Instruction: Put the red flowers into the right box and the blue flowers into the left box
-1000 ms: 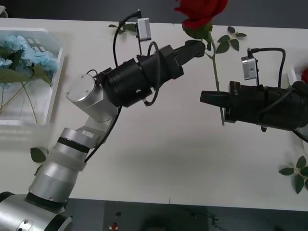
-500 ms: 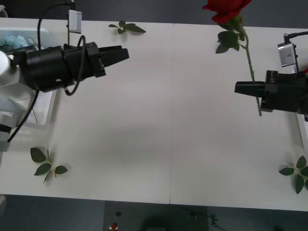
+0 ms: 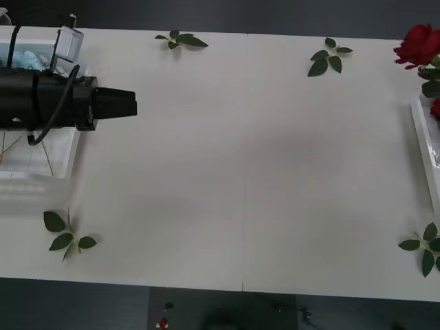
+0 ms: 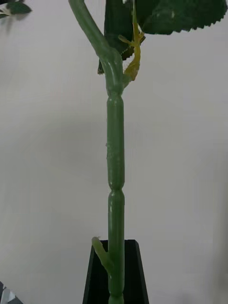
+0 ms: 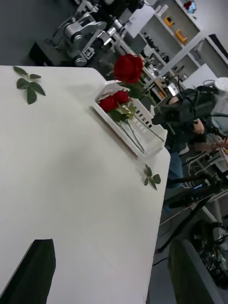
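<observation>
Two arms, far apart. Over on the left, the left end effector [image 3: 132, 103] hangs above the white surface [image 3: 240, 172], pointing inward, its black fingers [image 5: 33, 273] spread wide and gripping nothing. Just behind it sits the left box [image 3: 65, 155] with blue flowers [image 3: 27, 58] lying inside.

Across on the right, the right end effector [image 4: 114, 285] is clenched on the green stem of a red rose [image 3: 418, 45]; in the right wrist view the stem rises straight up out of the black fingers to a leaf. In the left wrist view that rose is held tilted, its head above the right box [image 3: 425, 144], with the stem slanting down toward the dark right arm beyond the box. More red roses [image 5: 114, 102] lie inside that box, heads at its far end, stems running along it.

Four loose leaf sprigs dot the surface: one at the far edge [image 3: 180, 40], one farther right [image 3: 326, 58], one near left [image 3: 67, 234], one near right [image 3: 425, 249].
</observation>
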`<action>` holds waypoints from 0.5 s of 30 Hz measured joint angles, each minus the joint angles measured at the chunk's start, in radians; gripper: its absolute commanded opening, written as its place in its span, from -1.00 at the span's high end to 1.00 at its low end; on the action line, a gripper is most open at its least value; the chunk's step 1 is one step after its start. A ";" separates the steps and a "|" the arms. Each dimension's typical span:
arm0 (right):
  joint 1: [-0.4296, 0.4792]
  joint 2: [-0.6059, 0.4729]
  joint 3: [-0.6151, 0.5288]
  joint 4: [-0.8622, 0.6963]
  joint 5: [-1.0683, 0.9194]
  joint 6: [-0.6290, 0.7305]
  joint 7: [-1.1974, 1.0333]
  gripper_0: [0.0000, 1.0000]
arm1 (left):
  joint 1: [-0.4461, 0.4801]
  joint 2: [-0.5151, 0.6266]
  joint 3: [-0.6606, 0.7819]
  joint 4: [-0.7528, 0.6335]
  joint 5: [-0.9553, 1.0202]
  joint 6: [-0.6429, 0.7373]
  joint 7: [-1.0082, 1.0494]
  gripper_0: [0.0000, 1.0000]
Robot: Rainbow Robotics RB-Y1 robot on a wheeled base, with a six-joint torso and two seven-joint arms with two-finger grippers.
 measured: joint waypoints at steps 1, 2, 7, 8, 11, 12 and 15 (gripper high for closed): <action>0.022 -0.005 0.000 0.010 -0.023 -0.023 0.000 1.00 | 0.000 0.017 -0.046 -0.002 0.037 -0.024 -0.067 -0.37; 0.043 -0.009 0.000 0.019 -0.041 -0.051 -0.001 1.00 | 0.000 0.031 -0.090 -0.007 0.073 -0.051 -0.134 -0.36; 0.130 -0.015 -0.039 0.074 -0.053 -0.104 -0.006 1.00 | 0.000 0.074 -0.228 -0.083 0.175 -0.169 -0.220 -0.37; 0.142 -0.015 -0.051 0.085 -0.054 -0.113 -0.008 1.00 | 0.000 0.080 -0.241 -0.102 0.191 -0.191 -0.220 -0.37; 0.157 -0.015 -0.069 0.118 -0.054 -0.141 -0.014 1.00 | 0.000 0.099 -0.261 -0.163 0.213 -0.244 -0.220 -0.36; 0.155 -0.015 -0.068 0.130 -0.054 -0.150 -0.015 1.00 | 0.000 0.103 -0.263 -0.181 0.218 -0.256 -0.220 -0.36; 0.147 -0.015 -0.059 0.157 -0.054 -0.178 -0.024 1.00 | 0.000 0.114 -0.263 -0.220 0.243 -0.273 -0.220 -0.37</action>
